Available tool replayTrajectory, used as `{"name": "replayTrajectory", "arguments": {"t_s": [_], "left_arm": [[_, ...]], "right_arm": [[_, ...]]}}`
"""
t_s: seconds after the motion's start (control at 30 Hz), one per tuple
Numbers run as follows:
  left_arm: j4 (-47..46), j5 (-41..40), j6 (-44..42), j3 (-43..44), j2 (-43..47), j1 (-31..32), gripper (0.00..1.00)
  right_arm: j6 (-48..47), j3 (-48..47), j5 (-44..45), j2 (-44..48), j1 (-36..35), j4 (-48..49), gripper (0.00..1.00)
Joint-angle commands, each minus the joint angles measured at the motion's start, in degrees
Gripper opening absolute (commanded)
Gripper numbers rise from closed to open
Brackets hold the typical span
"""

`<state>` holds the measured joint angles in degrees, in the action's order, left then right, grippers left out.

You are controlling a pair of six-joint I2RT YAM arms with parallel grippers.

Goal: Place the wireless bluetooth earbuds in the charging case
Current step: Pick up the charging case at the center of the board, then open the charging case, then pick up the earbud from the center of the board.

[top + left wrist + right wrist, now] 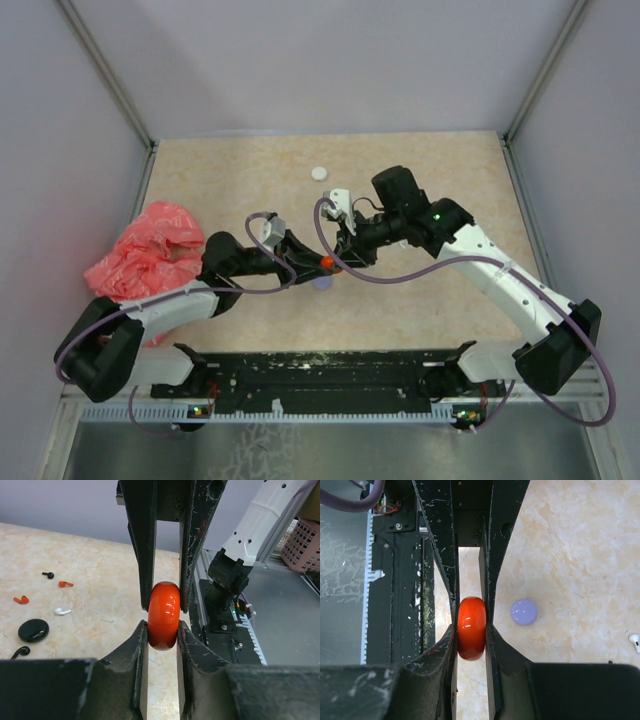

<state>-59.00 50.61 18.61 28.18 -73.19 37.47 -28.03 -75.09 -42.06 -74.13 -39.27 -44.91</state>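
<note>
**Sam:** Left wrist view first. What is that in the middle?

**Mia:** A red round case (163,617), standing on its edge. The left gripper (162,626) comes up from the bottom and squeezes the case on both flat sides. Its jaws are closed tight on it.

**Sam:** And the dark fingers coming down from the top?

**Mia:** That is the right gripper (165,605). Its jaws pinch the same case, a bit higher up. So the case sits right between both pairs of jaws, with no gap.

**Sam:** Where are the earbuds?

**Mia:** Down on the table (100,580), off to one side, well apart from both sets of jaws. I see a black earbud (48,574), an orange earbud (65,584), a red earbud (21,600) and a white earbud (62,611). A black disc (33,630) lies near the white one.

**Sam:** Anything else?

**Mia:** In the right wrist view, a lilac disc (523,612) lies on the table beside the fingers. From the top, a pink bag (145,252) sits by the left arm, and a white disc (319,173) lies farther back.
</note>
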Motion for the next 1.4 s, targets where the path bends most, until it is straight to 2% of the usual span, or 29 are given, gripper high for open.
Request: {"name": "replayTrajectory", "arguments": {"t_s": [0.0,0.1,0.17,0.33,0.57,0.83,0.93,1.07,1.23,1.37], "left_arm": [[-0.2,1.9,0.7,2.3,-0.4,0.1,0.01],[0.8,2.0,-1.0,2.1,0.1,0.1,0.00],[1.0,2.2,-2.3,1.5,1.1,0.1,0.00],[1.4,2.6,-6.0,-0.5,3.2,0.5,0.00],[6.8,1.4,-11.3,-0.2,4.7,1.4,0.00],[7.5,0.3,-12.0,-0.4,4.9,1.7,0.00],[7.8,-2.9,-12.4,-1.1,5.1,1.7,0.00],[9.2,-12.4,-14.0,-3.3,5.9,1.7,0.00],[8.4,-23.8,-14.4,-7.7,6.9,1.5,0.00],[6.3,-27.2,-13.8,-10.8,6.9,0.6,0.00]], "right_arm": [[-1.5,-2.2,-0.8,0.7,-0.5,2.9,0.03],[-0.6,-1.9,0.6,1.5,-0.5,3.7,0.18],[0.4,-1.9,2.2,1.9,-0.5,4.3,0.23],[2.2,-2.0,5.9,2.7,-0.4,5.0,0.28],[3.7,-2.1,7.6,4.1,0.6,5.8,0.31],[5.5,-2.0,7.7,3.6,1.5,7.0,0.33],[6.7,-2.1,7.3,3.2,1.5,7.3,0.35],[10.8,-1.3,8.9,4.0,2.4,9.6,0.38],[19.1,1.0,13.7,3.5,8.1,12.6,0.42],[24.3,3.0,22.6,1.5,11.5,14.6,0.43]]}}
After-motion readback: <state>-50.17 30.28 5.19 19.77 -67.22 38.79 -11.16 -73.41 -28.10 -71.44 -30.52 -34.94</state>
